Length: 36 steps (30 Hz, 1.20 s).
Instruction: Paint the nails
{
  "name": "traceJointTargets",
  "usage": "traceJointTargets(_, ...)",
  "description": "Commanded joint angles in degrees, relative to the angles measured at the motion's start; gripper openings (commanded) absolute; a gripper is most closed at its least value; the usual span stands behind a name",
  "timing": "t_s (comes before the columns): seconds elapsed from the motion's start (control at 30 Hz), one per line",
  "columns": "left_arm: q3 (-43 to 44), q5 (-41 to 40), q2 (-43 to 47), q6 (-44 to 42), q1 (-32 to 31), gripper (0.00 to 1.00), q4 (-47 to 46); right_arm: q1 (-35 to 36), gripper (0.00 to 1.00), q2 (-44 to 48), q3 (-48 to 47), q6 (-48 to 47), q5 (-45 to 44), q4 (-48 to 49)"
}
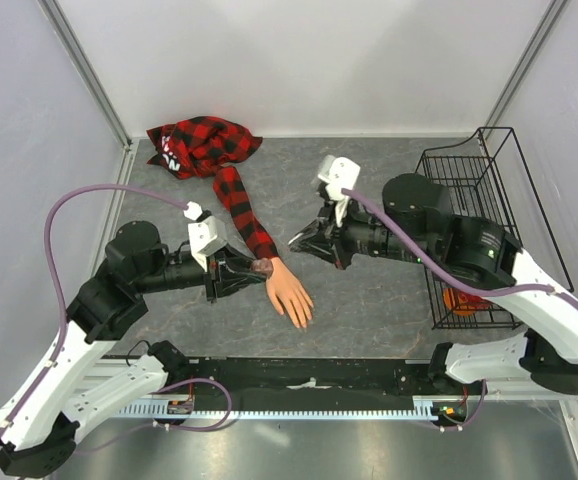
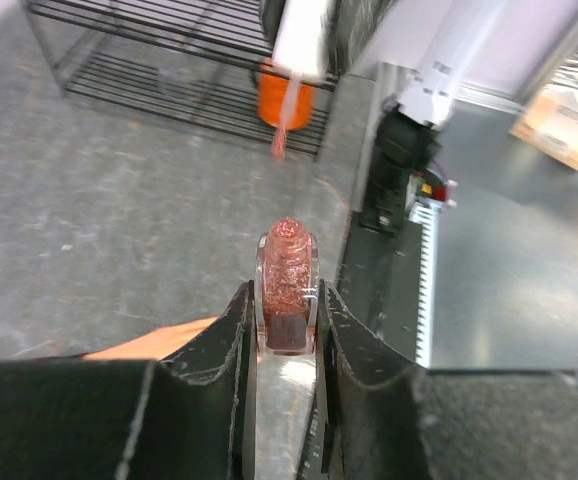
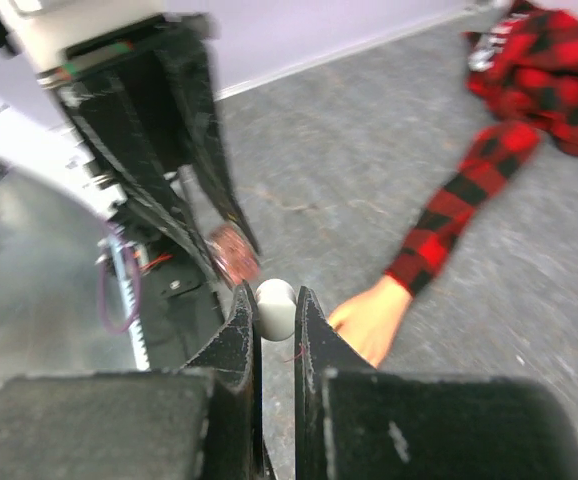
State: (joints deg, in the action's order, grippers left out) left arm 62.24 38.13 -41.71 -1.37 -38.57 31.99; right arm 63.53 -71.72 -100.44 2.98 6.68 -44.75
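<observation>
On the grey worktop (image 1: 369,290) between the arms, the mannequin hand (image 1: 291,290) lies with its long axis running from the plaid sleeve (image 1: 244,205) toward the near edge, so the nails (image 1: 304,318) at its tips sit nearward of the right jaws, which pinch the white brush cap (image 3: 275,308). The left jaws, beside the wrist, clamp the open polish bottle (image 2: 287,290).

No readable text, label or number anywhere.
</observation>
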Motion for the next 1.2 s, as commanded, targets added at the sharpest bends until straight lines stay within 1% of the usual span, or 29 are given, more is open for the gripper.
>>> traceJointTargets(0.0,-2.99,-9.37,3.47,-0.74,0.42,0.02,-8.94,-0.16,0.00,5.36,3.75,4.57,-15.00,4.41)
traceJointTargets(0.03,-4.74,-13.30,4.70,-0.66,0.42,0.02,-10.61,-0.07,0.00,7.37,6.72,5.79,-17.03,4.85)
traceJointTargets(0.07,-5.80,-15.61,5.49,-0.48,0.42,0.02,-15.50,-0.16,0.00,8.61,8.93,6.59,-20.09,5.55)
traceJointTargets(0.1,-8.94,-17.63,6.29,-0.22,0.42,0.02,-18.42,-0.07,0.00,11.14,13.91,7.21,-21.34,6.07)
traceJointTargets(0.13,-10.63,-20.96,7.60,0.05,0.42,0.02,-22.28,-0.16,0.00,12.38,16.57,8.60,-22.23,7.47)
traceJointTargets(0.17,-12.30,-23.08,8.13,0.83,0.42,0.02,-28.50,-0.25,0.00,13.44,19.47,9.31,-22.67,8.36)
traceJointTargets(0.2,-16.14,-25.19,8.57,1.71,0.42,0.02,-32.04,-0.33,0.00,15.45,25.59,9.93,-22.59,9.32)
traceJointTargets(0.23,-18.18,-28.43,9.45,3.54,0.42,0.02,-36.34,-0.59,0.00,16.26,28.43,11.68,-22.50,11.25)
traceJointTargets(0.27,-20.21,-29.94,9.81,4.35,0.42,0.02,-43.52,-0.77,0.00,16.87,31.16,12.39,-21.98,12.14)
traceJointTargets(0.3,-24.49,-31.00,10.07,4.96,0.42,0.02,-46.89,-0.86,0.00,18.18,36.49,13.01,-21.45,14.67)
traceJointTargets(0.37,-28.12,-32.59,9.29,5.85,0.42,0.02,-54.79,-1.30,0.00,19.51,41.88,13.54,-20.31,18.19)
traceJointTargets(0.4,-30.31,-32.51,8.50,5.94,0.42,0.02,-56.14,-1.56,0.00,20.30,46.52,13.54,-19.43,21.95)
traceJointTargets(0.47,-31.38,-32.42,4.74,6.37,0.42,0.02,-58.35,-3.31,0.00,20.05,49.98,13.71,-17.94,24.79)
traceJointTargets(0.63,-32.53,-30.14,-4.33,7.17,0.42,0.02,-63.97,-9.98,0.00,15.83,57.72,12.05,-6.87,32.52)
traceJointTargets(0.7,-35.07,-30.74,-7.31,7.60,0.34,0.02,-68.18,-11.57,0.00,15.13,61.13,11.78,-4.32,36.55)
traceJointTargets(0.73,-36.38,-31.62,-8.02,8.56,0.25,0.02,-73.77,-13.15,0.00,14.69,62.29,11.78,-1.87,38.14)
traceJointTargets(0.77,-38.75,-32.23,-8.99,8.49,0.07,0.02,-76.43,-13.95,0.00,14.60,63.43,11.96,-0.71,39.64)
traceJointTargets(0.9,-40.70,-36.89,-13.12,6.47,-1.60,0.02,-81.46,-14.92,0.00,11.96,68.36,13.27,1.05,46.66)
traceJointTargets(1.0,-42.72,-38.39,-15.50,5.94,-2.56,0.02,-87.34,-14.92,0.00,11.78,72.48,14.06,2.38,51.67)
traceJointTargets(1.07,-43.51,-39.89,-17.69,5.50,-2.83,0.02,-89.98,-14.84,0.00,12.04,73.54,13.54,0.89,51.96)
traceJointTargets(1.17,-43.52,-39.62,-19.89,4.45,-3.62,0.02,-90.52,-14.84,0.00,12.48,73.64,13.45,-1.92,49.77)
